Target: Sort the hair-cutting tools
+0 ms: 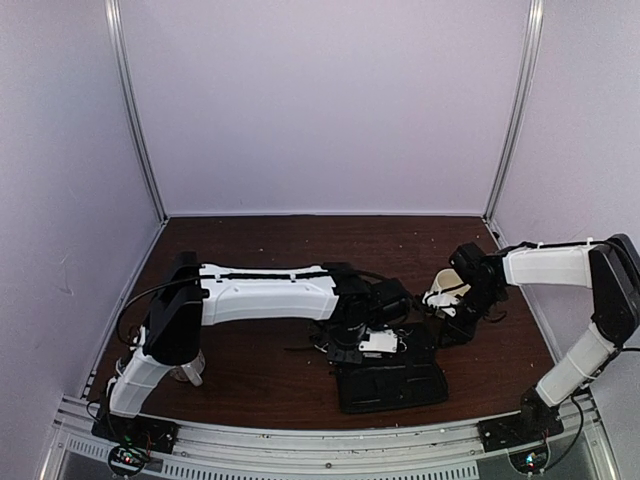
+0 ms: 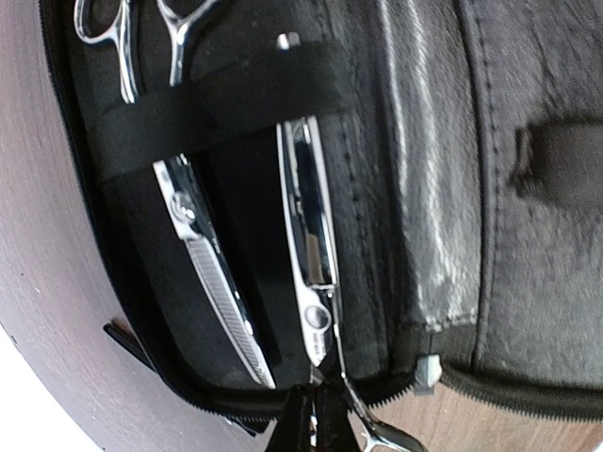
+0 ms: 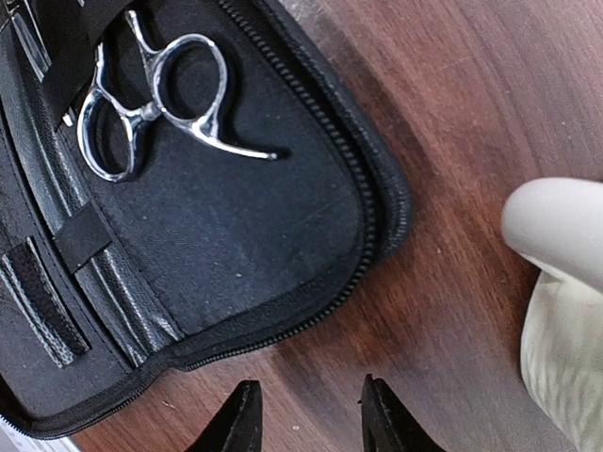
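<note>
Left wrist view puts the left gripper (image 2: 311, 421) clenched tight on the handle shank of a slim silver metal scissors (image 2: 306, 217). Its blades are tucked under the black elastic strap (image 2: 217, 108) of the open black fabric zip case (image 2: 528, 273). A silver toothed-blade scissors (image 2: 212, 273) lies under the same strap. The right gripper (image 3: 306, 419) hangs released over the brown wooden desk (image 3: 452, 141), near the case's corner and a white rounded object (image 3: 565, 282).
</note>
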### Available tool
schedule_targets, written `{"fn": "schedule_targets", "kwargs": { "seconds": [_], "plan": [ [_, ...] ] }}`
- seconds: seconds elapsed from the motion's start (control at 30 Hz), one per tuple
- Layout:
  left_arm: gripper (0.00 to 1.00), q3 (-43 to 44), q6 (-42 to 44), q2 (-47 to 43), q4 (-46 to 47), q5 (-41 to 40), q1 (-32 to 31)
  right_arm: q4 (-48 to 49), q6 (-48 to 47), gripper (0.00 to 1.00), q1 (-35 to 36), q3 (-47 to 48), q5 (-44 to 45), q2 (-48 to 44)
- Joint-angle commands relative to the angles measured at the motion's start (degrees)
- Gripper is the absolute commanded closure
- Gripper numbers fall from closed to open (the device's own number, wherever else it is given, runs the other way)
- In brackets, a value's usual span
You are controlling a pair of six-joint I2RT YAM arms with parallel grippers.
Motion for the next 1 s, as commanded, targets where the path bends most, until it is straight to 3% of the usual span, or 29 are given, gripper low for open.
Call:
{"fn": "schedule_targets", "kwargs": {
  "seconds": [0.0,0.43,0.6,0.83,0.97],
  "plan": [
    [1.0,3.6,0.2,2.3,2.6,-0.5,-0.4,-0.8,0.8,0.62,2.1,1.2,2.5,0.4],
    [1.0,13.2,1.9,8.6,3.2,0.8,-0.8,-1.0,1.7,0.62,2.6,2.0,3.4,1.1],
    [0.87,12.9,0.1,8.1,5.8,-4.3,-1.3,-1.0,1.9,0.62,2.6,2.1,3.4,1.1],
    [0.76,4.0,-5.1,-2.7,7.1,-8.5,-1.2,-1.5,1.8,0.62,2.6,1.8,3.0,0.8],
    [0.63,-6.7,-14.4,-11.9,10.7,-3.5,0.7,-1.7,1.8,0.62,2.6,1.9,2.4,0.7]
  ]
}}
